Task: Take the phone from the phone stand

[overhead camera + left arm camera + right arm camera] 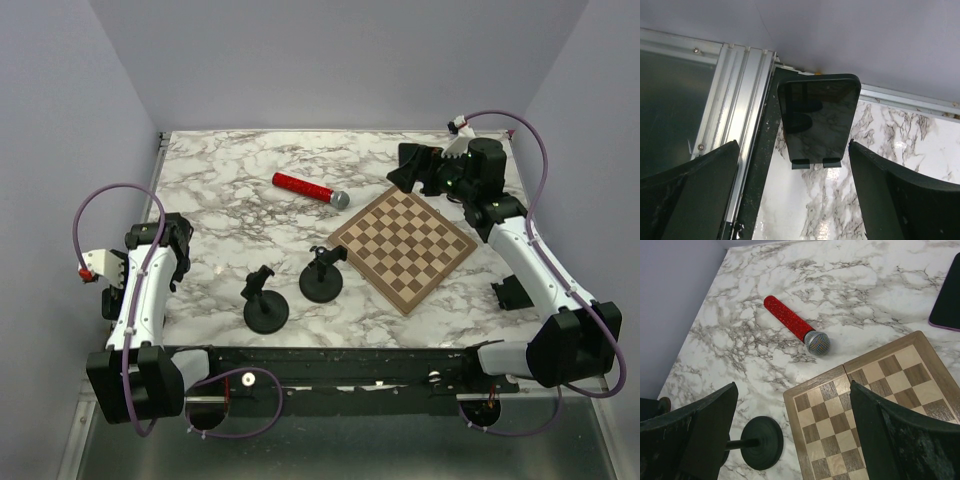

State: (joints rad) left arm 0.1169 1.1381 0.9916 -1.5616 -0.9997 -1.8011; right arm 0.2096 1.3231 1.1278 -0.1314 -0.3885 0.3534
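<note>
Left gripper point(793, 175) lines up on the phone point(817, 120), which leans back, glossy face toward the wrist camera, in its phone stand point(831, 163). The stand is at the left edge of the marble table point(230, 160), just beside the aluminium rail point(735, 100). The jaws stand wide apart and hold nothing, one finger on either side of the handset and short of it. In the overhead view the left arm covers the spot, and the phone cannot be made out.

The phone's bottom edge sits behind two small lips of the stand, so the step in hand looks like the approach to a grasp. To do it well, the gripper should go in centred and close on the two long edges above the lips. It should then lift up along the slope of the backrest before drawing away. A straight pull toward the arm would likely drag the stand along. The glass looks slippery, so a firm squeeze on the edges rather than the face seems wise.

Right gripper point(794, 390) hangs spread and empty at the far right, above a corner of the chessboard point(405, 245). The red microphone point(310, 190) and a black round-based stand point(760, 442) lie in its view. A dark slab with a purple edge point(946, 295) sits at the border of that view. Whether it is a second phone cannot be told.
</note>
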